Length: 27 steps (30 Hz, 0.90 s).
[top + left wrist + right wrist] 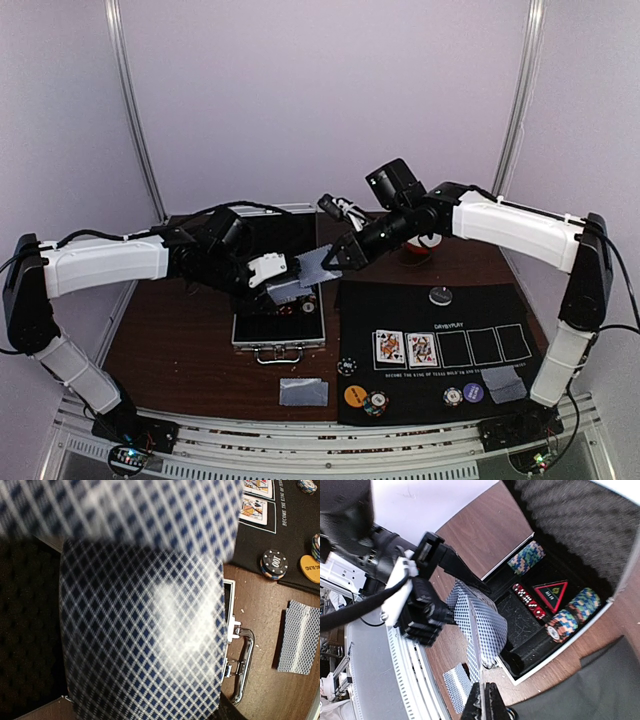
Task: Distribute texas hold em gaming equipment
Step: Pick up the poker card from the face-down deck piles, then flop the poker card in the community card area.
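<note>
A: Where was the deck?

B: In the left claw [285, 285], above the open case [262, 330]. The deck [481, 625] sat tilted, patterned back showing, with fingers against two opposite sides.

A: And the right claw?

B: The right claw [483, 696] was pinched tight on a single card [317, 267], gripping it by one edge. That card stuck out from the deck toward the black mat [400, 300]. I couldn't tell whether it touched the deck.

A: Inside the case?

B: Striped chip rows [526, 557] lying on their sides, red dice [530, 602] and a triangular marker [551, 592].

A: On the mat?

B: Two face-up cards [388, 347] lay side by side in the first two printed boxes, with a dark disc [440, 295] beyond the row. Along the near edge there was a chip stack [347, 367], then an orange disc [355, 395] just beside a second chip stack [376, 404]. Further right was a third chip stack [453, 397] next to a purple disc [473, 392], and face-down cards [505, 383] at the right end.

A: Anything off the mat?

B: One more face-down pile [303, 392] lay on the bare wooden surface [170, 350], in front of the case and left of the mat.
</note>
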Tool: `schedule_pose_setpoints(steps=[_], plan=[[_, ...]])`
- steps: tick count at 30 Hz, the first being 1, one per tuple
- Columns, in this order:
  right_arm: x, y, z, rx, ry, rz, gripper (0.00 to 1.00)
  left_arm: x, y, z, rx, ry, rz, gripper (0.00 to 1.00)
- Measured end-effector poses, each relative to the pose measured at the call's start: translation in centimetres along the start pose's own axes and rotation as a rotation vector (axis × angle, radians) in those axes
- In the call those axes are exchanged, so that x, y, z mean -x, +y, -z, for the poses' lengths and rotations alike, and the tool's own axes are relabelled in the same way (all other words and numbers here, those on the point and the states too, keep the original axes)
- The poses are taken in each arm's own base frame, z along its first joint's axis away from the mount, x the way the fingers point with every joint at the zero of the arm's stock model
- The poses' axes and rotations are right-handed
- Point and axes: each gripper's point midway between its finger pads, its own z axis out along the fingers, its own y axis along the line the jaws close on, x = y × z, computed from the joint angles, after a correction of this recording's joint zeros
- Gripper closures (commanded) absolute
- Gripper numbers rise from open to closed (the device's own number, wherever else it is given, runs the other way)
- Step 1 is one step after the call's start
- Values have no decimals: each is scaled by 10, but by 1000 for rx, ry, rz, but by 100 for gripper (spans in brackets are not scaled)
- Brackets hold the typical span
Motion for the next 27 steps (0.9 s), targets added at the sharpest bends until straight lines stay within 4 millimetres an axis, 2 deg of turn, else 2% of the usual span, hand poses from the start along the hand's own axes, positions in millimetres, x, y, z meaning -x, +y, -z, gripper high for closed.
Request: schedule_pose_setpoints(steps=[5,9,12,15,17,20,22,24,27], plan=[[14,-8,44,-100,-42,24,100,-1,3,0,5,1,6,51],[7,-32,102,-378,-40,102,100,-2,3,0,6,2,9,51],[-20,-58,148,-642,32,164,100,-5,3,0,7,3,11,51],[-68,-93,178,-888,212,207,100,-8,3,0,7,7,15,51],[-105,-115,183,-993,374,239,100,-10,2,0,8,6,16,50],[-171,-144,183,-1085,653,314,100,-10,4,0,9,3,18,50],[-199,-153,182,-1109,774,375,100,-9,5,0,13,-3,18,50],[-207,-158,179,-1123,812,433,100,-8,5,0,12,-6,17,50],[-209,-165,168,-1144,800,510,100,-8,4,-1,8,-7,18,50]])
